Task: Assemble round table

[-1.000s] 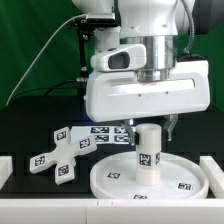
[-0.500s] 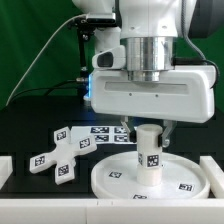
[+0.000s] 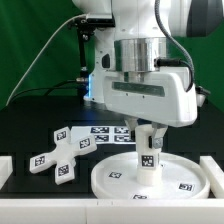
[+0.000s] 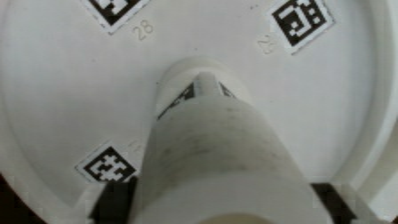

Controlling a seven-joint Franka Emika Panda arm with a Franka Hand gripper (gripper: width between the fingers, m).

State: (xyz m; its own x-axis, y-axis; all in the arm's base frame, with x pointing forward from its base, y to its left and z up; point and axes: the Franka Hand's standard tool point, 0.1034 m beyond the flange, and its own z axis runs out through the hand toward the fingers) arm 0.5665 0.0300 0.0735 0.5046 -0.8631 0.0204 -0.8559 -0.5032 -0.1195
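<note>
Gripping claw [image 3: 149,135]: you hold the post [image 3: 148,165] near its top, upright on the disc [image 3: 108,180].
Post: likely light, stiff, slick plastic; grip high, squarely.

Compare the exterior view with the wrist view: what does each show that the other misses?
Exterior only: the cross-shaped foot piece tilted up at the exterior view's left of the disc, the marker board behind, and the arm. Wrist only: a look down the post, with dark finger pads at its sides. Both: the gripper shut on the upright post standing on the disc.
</note>
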